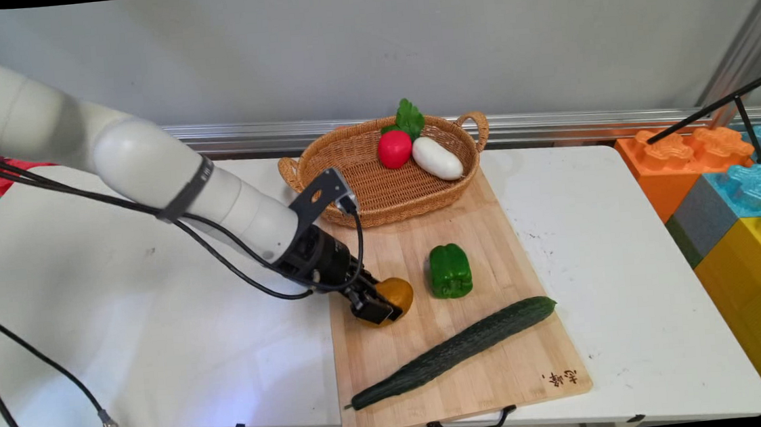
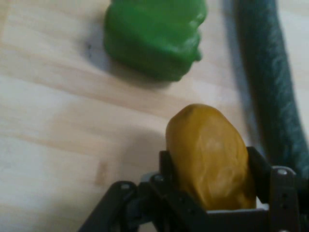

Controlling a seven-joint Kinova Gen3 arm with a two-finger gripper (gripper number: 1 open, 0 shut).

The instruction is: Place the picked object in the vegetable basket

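My black gripper (image 1: 381,305) is low over the wooden cutting board (image 1: 502,373), shut on a yellow-orange potato (image 1: 397,292). In the hand view the potato (image 2: 210,154) sits between the two fingers (image 2: 166,166), filling the gap. A green bell pepper (image 1: 450,271) lies just to the right of the potato on the board; the hand view shows the pepper (image 2: 154,36) beyond it. A long dark cucumber (image 1: 456,350) lies diagonally across the board's near part, and the hand view catches the cucumber (image 2: 275,87) at the right.
A wicker basket (image 1: 350,175) stands at the board's far end, holding a red radish (image 1: 394,148) with green leaves and a white vegetable (image 1: 437,158). Large coloured toy blocks (image 1: 726,200) stand right of the table. Black cables (image 1: 39,362) hang at the left.
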